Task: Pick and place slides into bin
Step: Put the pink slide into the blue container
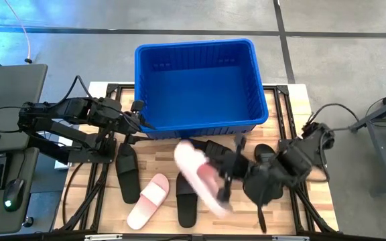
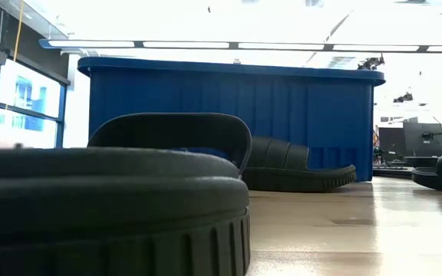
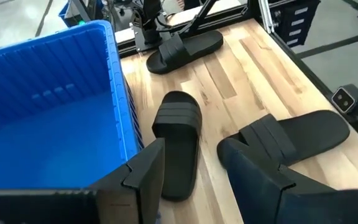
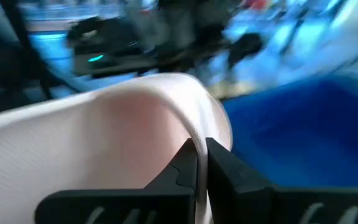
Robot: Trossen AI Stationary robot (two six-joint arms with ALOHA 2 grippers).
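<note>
The right gripper (image 1: 224,175) sits just below centre in the overhead frame, its two dark fingers (image 4: 185,167) squeezed almost together on the thin edge of a pale pink slip-on sandal with a whitish strap (image 1: 200,177). That sandal is off the wood, tilted, its toe end pointing toward the large bright blue ribbed plastic crate (image 1: 200,47) filling the upper middle of the frame. From the right wrist, the crate's blue wall (image 4: 303,124) shows just past the sandal.

The left gripper (image 1: 138,120) is at the crate's lower-left corner, beside the rim. Its jaws stand apart, roughly a sandal's strap wide, with nothing between them; from its wrist camera the fingers (image 3: 148,171) frame a plain black sandal (image 3: 178,140) lying flat on the wooden table (image 3: 229,74).

On the table in the overhead frame, a second pale pink sandal (image 1: 149,199) lies lower left of centre, between two black ones: one (image 1: 127,171) to its left, another (image 1: 187,203) to its right. A further black sandal (image 1: 265,155) lies right of the lifted one, partly under the right arm.
</note>
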